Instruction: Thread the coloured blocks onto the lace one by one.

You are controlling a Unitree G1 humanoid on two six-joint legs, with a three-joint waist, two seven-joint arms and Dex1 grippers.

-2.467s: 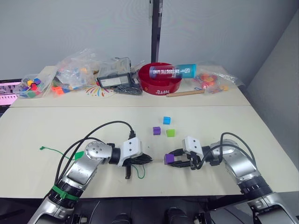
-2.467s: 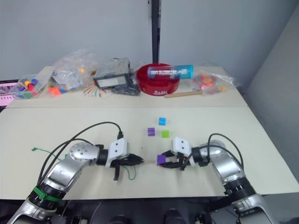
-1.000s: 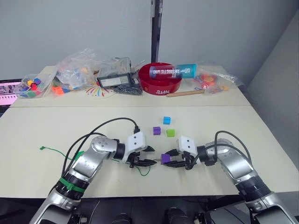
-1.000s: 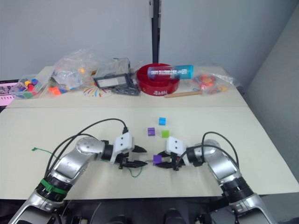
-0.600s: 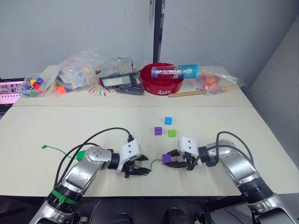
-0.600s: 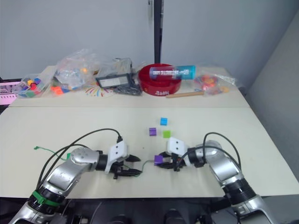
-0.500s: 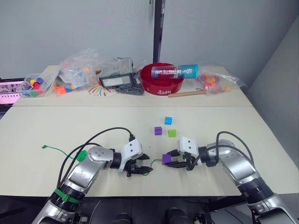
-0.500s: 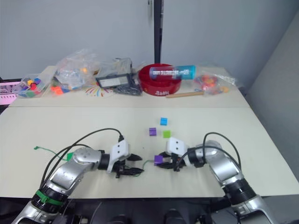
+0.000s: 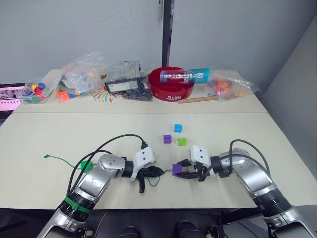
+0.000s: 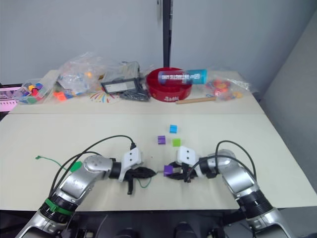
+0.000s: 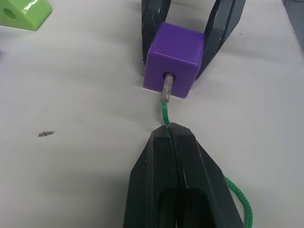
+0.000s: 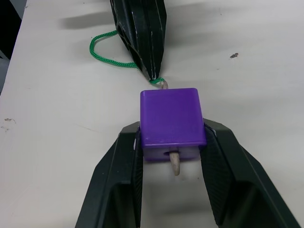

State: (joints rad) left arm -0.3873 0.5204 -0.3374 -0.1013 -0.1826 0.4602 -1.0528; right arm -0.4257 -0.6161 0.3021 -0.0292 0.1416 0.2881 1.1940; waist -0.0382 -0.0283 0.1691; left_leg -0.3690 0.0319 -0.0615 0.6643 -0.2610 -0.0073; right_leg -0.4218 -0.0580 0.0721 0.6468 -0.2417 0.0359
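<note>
Right gripper [image 12: 172,142] clamped on purple block [image 12: 172,118], low over table [image 9: 59,134] near front edge. Left gripper [image 11: 173,135] pinched closed on lace [image 11: 164,114]; tan tip [image 12: 174,163] through block hole (protruding on far side).

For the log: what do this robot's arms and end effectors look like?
Both arms are silver metal with white wrist housings and looping black cables. The left arm has a green band near the elbow. Left end effector and right end effector each have two tapered black fingers.
</note>
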